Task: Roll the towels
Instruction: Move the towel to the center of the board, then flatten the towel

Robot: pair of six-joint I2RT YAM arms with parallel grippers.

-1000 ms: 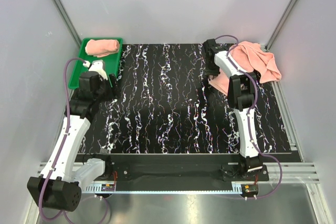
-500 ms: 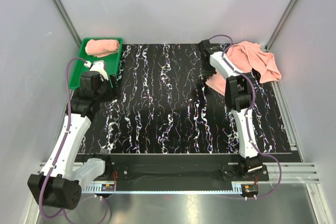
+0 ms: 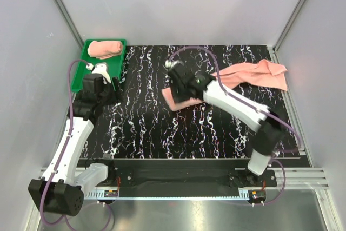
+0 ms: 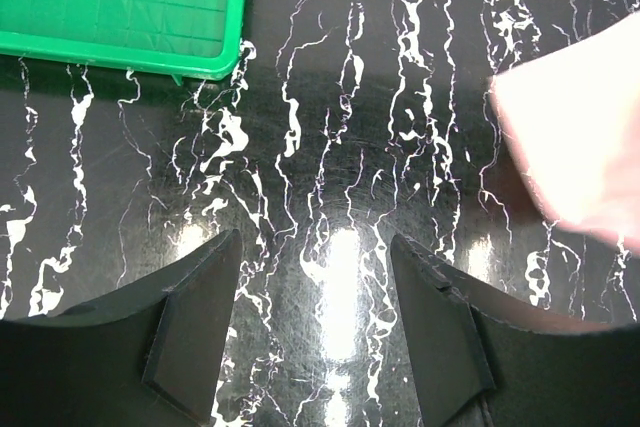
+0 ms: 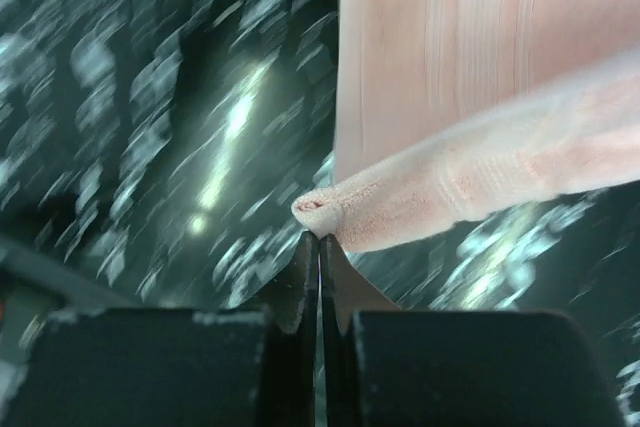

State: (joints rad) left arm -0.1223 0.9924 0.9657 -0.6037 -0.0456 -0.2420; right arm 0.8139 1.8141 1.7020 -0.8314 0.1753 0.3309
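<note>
Towel corner (image 5: 322, 209) we are clamping in the right tool (image 5: 320, 245), likely for laying it flat; left tool (image 4: 312, 247) is hanging open.

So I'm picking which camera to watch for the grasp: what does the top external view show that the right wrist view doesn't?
Only top external: the green tray holding a rolled towel, the left arm beside it, and the second towel stretched from mid-table toward the far right corner. Only right wrist: the right claw shut, its tips pinching a folded edge of that towel, though the picture is blurred. Both: the pink second towel and the black marbled table.
</note>
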